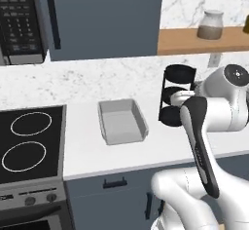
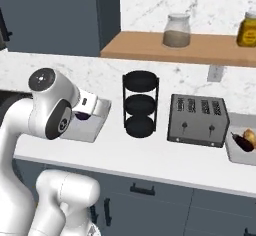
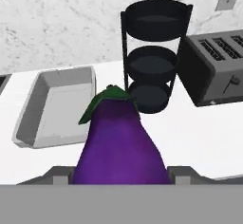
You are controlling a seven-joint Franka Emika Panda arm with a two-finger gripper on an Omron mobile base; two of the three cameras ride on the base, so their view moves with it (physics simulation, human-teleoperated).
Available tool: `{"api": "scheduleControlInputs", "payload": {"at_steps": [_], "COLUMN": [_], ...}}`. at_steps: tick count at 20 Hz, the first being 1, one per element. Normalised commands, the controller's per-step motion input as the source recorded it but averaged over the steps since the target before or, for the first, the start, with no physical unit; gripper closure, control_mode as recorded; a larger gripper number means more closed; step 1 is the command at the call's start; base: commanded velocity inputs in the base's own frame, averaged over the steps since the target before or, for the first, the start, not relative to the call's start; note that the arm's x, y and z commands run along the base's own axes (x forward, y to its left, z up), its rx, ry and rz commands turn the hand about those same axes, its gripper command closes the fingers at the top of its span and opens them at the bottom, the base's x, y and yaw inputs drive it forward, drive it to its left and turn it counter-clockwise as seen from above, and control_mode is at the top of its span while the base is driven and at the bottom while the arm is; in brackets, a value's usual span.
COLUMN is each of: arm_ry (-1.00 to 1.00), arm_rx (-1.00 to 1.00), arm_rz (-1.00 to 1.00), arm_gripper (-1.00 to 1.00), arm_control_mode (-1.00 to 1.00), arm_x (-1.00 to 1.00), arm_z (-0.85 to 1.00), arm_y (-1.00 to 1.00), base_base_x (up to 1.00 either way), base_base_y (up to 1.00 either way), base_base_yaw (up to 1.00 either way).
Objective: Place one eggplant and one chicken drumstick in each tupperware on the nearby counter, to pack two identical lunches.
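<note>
A bright violet eggplant (image 3: 121, 144) with a green cap sits between my gripper's (image 3: 121, 176) fingers, which are shut on it above the counter (image 1: 87, 148). A sliver of the same eggplant (image 2: 81, 115) peeks out under my hand. One light grey tupperware (image 1: 121, 122) lies empty ahead and to the left of the held eggplant, the same tupperware (image 3: 54, 107) in the hand view. At the far right a second tupperware (image 2: 239, 152) holds a dark eggplant (image 2: 241, 141) and an orange-brown chicken drumstick (image 2: 250, 136).
A black three-tier rack (image 2: 140, 105) stands just right of the empty tray, with a grey toaster (image 2: 197, 120) beyond it. A black stovetop (image 1: 29, 143) borders the counter's left end. A wooden shelf (image 2: 190, 47) with jars hangs above.
</note>
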Motion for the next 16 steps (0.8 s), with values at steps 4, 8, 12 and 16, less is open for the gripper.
{"api": "scheduleControlInputs", "payload": {"at_steps": [4,8,12,16], "arm_ry": [0.0,0.05,0.16,0.17], "arm_rx": [0.0,-0.02,-0.01,0.0], "arm_rz": [0.0,-0.01,0.0,0.0], "arm_gripper": [1.0,1.0,1.0,1.0], "arm_control_mode": [1.0,-1.0,-1.0,-1.0], "arm_x": [0.0,0.17,0.69,0.6], "arm_z": [0.0,-0.16,-0.72,-0.85], "arm_y": [0.0,0.03,-0.08,-0.43], "base_base_x": [0.54,0.53,0.0,0.0], "base_base_y": [1.0,0.59,0.0,0.0], "base_base_yaw": [0.0,0.0,0.0,0.0]}}
